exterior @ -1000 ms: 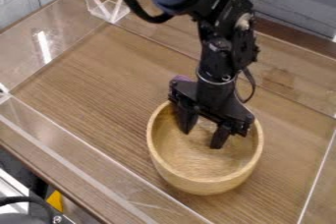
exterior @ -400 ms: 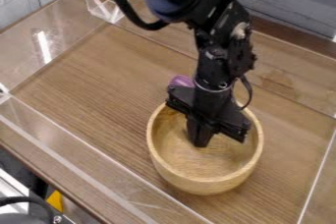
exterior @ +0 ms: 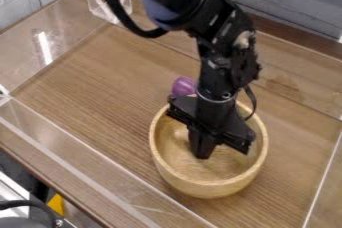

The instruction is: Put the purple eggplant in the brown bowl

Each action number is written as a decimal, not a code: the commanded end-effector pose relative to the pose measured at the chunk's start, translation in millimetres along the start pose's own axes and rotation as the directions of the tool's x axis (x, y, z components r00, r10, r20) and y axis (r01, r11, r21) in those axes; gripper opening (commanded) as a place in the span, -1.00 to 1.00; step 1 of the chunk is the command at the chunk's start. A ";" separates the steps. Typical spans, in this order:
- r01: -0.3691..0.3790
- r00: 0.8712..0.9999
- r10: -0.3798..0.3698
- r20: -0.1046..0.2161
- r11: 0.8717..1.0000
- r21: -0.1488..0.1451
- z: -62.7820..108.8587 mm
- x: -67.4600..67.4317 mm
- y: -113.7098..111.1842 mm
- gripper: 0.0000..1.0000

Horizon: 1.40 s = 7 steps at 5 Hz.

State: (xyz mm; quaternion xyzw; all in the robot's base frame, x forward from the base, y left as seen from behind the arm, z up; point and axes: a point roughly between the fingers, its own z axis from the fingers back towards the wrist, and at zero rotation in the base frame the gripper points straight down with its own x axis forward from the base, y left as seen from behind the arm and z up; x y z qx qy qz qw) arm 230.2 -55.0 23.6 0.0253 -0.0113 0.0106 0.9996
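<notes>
The eggplant [exterior: 183,86] lies outside the bowl [exterior: 209,182], just beside the gripper [exterior: 202,154], which is closed with its fingertips over the bowl.

- And here's the bowl [exterior: 207,177], light brown, its inside smooth with a soft, low sheen, looking like wood!
- Up at eleven o'clock from it, the eggplant [exterior: 183,87] shows smooth, purple and faintly glossy, plastic by its look!
- All around, the tabletop [exterior: 94,82] reads as brown wood, mostly matt, fine-grained!
- Over the bowl, the gripper [exterior: 203,154] comes in black, hard-looking, with dull highlights on its angular parts!
</notes>
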 end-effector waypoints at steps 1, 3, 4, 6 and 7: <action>0.018 0.999 -0.017 0.033 1.000 -0.008 7.9 -1.1 -7.5 -1.00; 0.037 0.999 -0.037 0.026 0.999 -0.007 8.1 -10.0 -16.1 -1.00; 0.043 0.999 -0.043 0.021 0.999 -0.007 8.2 -13.4 -19.2 -1.00; 0.046 0.999 -0.046 0.012 0.999 -0.009 8.1 -18.4 -23.1 -1.00; 0.045 0.999 -0.045 0.007 0.999 -0.010 7.9 -20.3 -24.5 -1.00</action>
